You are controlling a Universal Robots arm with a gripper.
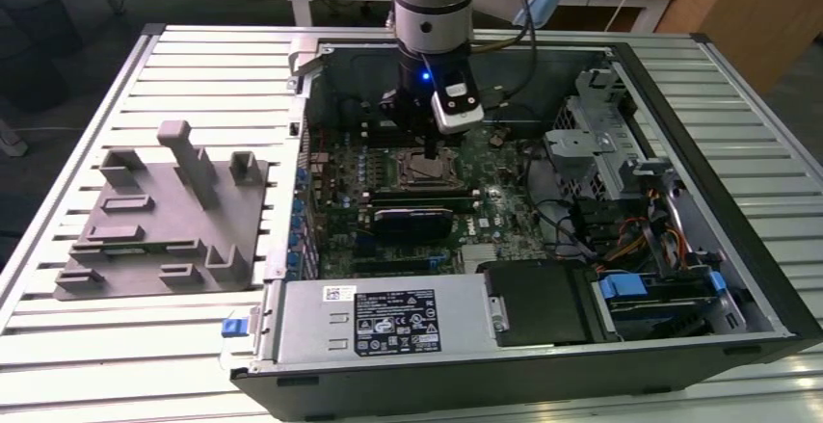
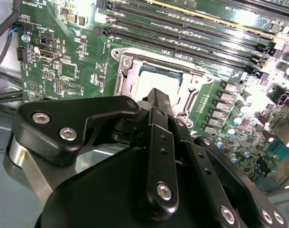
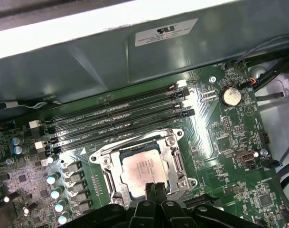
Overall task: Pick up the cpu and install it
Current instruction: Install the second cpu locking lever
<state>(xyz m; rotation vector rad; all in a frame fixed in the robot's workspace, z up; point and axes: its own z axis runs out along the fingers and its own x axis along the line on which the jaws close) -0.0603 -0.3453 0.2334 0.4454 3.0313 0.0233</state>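
Observation:
The cpu (image 3: 140,166) lies flat in the metal socket frame (image 3: 176,164) on the green motherboard, its silver top facing up. It also shows in the exterior view as the cpu (image 1: 426,166) under the arm, and in the second wrist view as the cpu (image 2: 156,78) just past the fingers. My gripper (image 3: 154,186) hangs right over the cpu's near edge. Its two black fingers are pressed together with nothing between them. The gripper (image 2: 157,93) looks very close to the chip; I cannot tell whether it touches. In the exterior view the gripper (image 1: 417,145) is inside the open computer case.
Empty memory slots (image 3: 116,116) run beside the socket. A black card (image 1: 411,221) lies below it in the exterior view. The case walls, drive cage (image 1: 598,144) and power supply (image 1: 385,322) ring the board. A grey tray (image 1: 142,240) sits on the table at the exterior view's left.

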